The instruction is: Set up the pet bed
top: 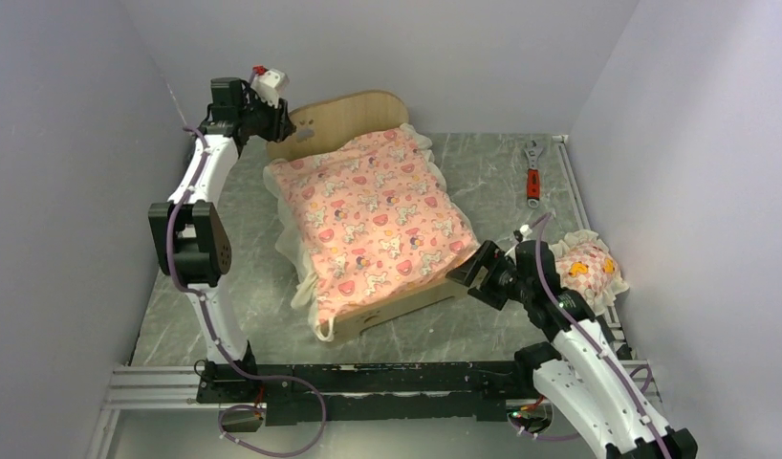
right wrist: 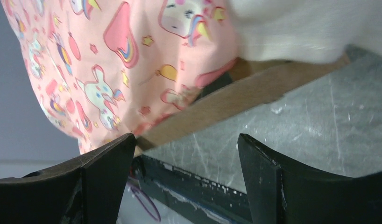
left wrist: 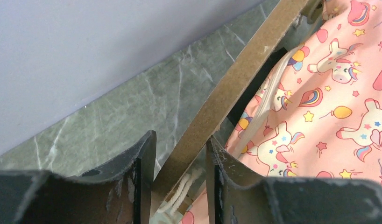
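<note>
The pet bed (top: pixel 354 115) is a light-wood frame lying at an angle mid-table, and a pink cartoon-print mattress (top: pixel 378 210) covers its base. My left gripper (top: pixel 284 129) is at the left end of the rounded headboard. In the left wrist view the headboard's edge (left wrist: pixel 236 79) fills the gap of that gripper (left wrist: pixel 182 144), both fingers against it. My right gripper (top: pixel 467 268) stands open at the right end of the low footboard (top: pixel 406 308). In the right wrist view the footboard (right wrist: pixel 236 100) ends at the left fingertip of the gripper (right wrist: pixel 184 144); nothing lies between the fingers.
A small frilled pillow (top: pixel 590 268) lies at the right wall, just behind the right arm. A red-handled wrench (top: pixel 532 172) lies at the back right. Walls close in on three sides, and a metal rail (top: pixel 368 378) runs along the near edge.
</note>
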You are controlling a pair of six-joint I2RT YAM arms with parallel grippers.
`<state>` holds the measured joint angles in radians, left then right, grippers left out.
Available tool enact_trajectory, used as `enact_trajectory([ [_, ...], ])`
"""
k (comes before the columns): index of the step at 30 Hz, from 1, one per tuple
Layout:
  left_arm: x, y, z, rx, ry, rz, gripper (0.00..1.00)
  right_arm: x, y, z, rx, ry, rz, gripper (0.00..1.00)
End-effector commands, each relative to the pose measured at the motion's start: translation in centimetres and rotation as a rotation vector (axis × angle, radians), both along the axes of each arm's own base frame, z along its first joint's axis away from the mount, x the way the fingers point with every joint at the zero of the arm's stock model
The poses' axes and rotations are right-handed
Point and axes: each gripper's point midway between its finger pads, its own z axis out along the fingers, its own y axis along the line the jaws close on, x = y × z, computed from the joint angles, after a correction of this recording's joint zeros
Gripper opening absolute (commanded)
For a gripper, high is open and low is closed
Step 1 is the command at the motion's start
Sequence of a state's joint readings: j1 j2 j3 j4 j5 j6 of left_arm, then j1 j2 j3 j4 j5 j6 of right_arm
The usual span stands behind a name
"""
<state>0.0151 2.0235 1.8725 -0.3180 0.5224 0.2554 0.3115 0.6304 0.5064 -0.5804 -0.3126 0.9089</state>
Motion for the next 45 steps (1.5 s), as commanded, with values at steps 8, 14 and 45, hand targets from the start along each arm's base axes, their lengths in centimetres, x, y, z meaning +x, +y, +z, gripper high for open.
enact_trajectory([
  [8,-7.8,3.0,6.4,0.064,-0.015,0.233,0.20,9.2,-0.6,4.6,-0.142,-0.226,-0.080,0.85],
  [14,-13.6,3.6,6.6,0.010,0.069,0.326,0.21,15.3,-0.3,6.5,-0.202,-0.286,-0.035,0.84],
  [45,-26.8,-5.7,3.1,-0.361,0.489,0.353,0.29,36.3,-9.0,17.6,-0.714,-0.565,-0.004,0.86],
])
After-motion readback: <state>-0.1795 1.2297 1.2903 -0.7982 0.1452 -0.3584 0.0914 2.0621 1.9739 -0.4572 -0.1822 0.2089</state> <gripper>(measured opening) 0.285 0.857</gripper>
